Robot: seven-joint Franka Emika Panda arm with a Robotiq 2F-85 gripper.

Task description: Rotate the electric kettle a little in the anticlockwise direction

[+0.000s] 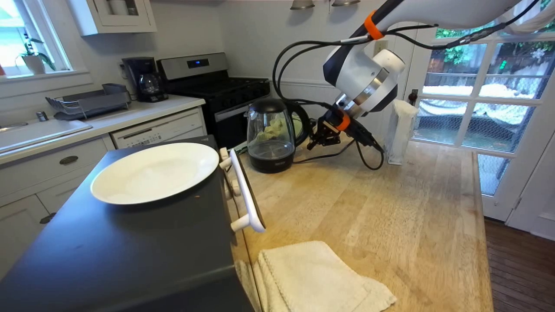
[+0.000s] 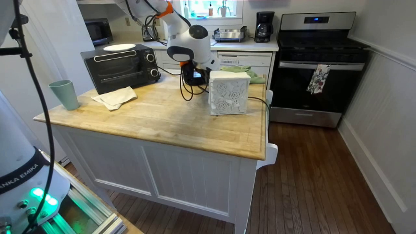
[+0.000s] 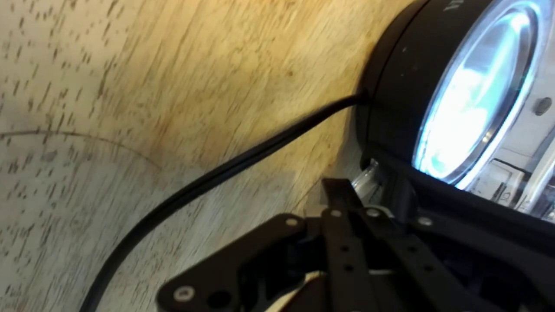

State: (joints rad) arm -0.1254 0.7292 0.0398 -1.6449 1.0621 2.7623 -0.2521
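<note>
The electric kettle (image 1: 271, 138) stands upright on the wooden table in an exterior view. It has clear glass, a black lid, a black base and a black curved handle (image 1: 303, 123) facing my arm. In the other-angle exterior view the arm and a white container hide most or all of it. In the wrist view the kettle's black base (image 3: 396, 86) and lit glass fill the upper right, with its dark cord (image 3: 225, 173) running to the lower left. My gripper (image 3: 342, 190) has its fingers together, low beside the handle. I cannot tell whether it touches the handle.
A white rose-patterned container (image 2: 229, 94) stands near the gripper. A black toaster oven (image 1: 173, 234) with a white plate (image 1: 156, 173) stands on the kettle's other side. A cream cloth (image 1: 323, 279), a green cup (image 2: 66, 94) and a green cloth (image 2: 243, 69) lie or stand on the table.
</note>
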